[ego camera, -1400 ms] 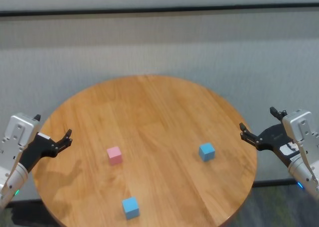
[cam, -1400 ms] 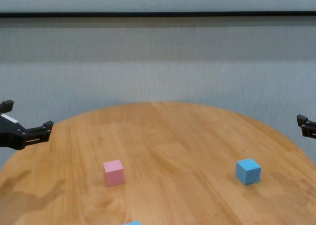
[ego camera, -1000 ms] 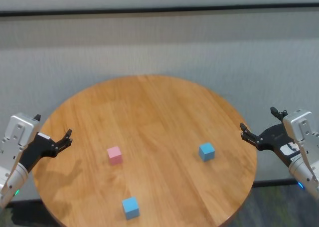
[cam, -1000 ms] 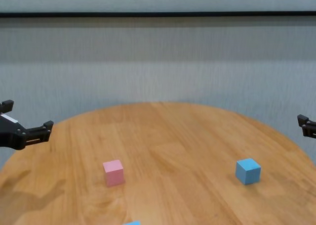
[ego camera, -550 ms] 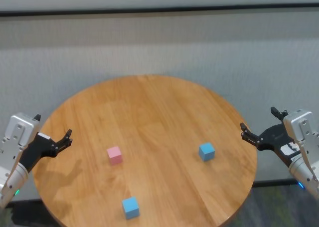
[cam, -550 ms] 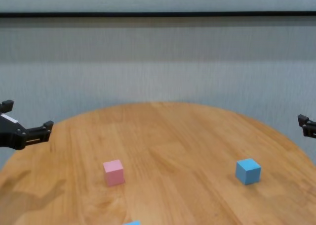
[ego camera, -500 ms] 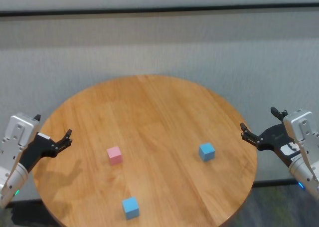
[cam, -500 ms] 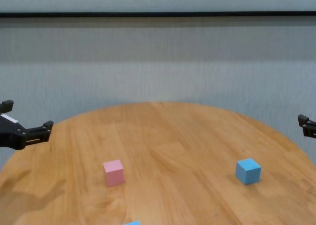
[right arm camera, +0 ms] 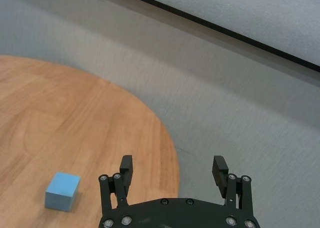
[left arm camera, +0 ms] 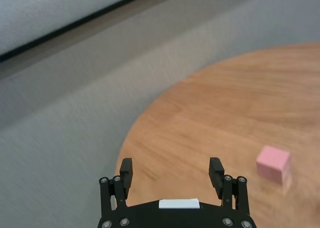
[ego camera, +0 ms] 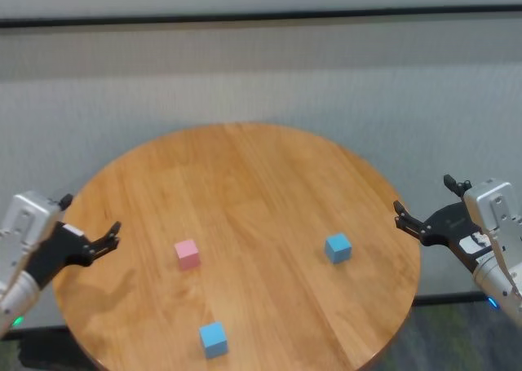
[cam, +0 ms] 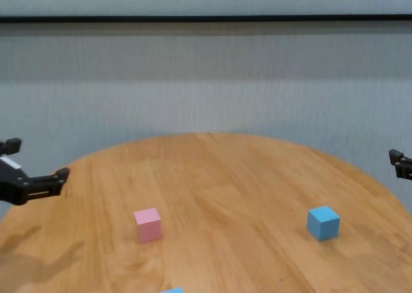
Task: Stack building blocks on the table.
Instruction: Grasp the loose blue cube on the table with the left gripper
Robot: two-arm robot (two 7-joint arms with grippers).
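A pink block (ego camera: 187, 253) sits left of the middle of the round wooden table (ego camera: 245, 167). One light blue block (ego camera: 338, 247) sits at the right, and another light blue block (ego camera: 214, 339) near the front edge. My left gripper (ego camera: 90, 214) is open and empty over the table's left edge, well left of the pink block (left arm camera: 273, 163). My right gripper (ego camera: 422, 194) is open and empty just off the table's right edge, beside the right blue block (right arm camera: 63, 190). All three blocks lie apart, none on another.
A grey floor and a pale wall with a dark strip (ego camera: 261, 16) lie beyond the table. Nothing but the three blocks stands on the table top.
My left gripper has moved only very slightly. The right arm and the blocks have not moved.
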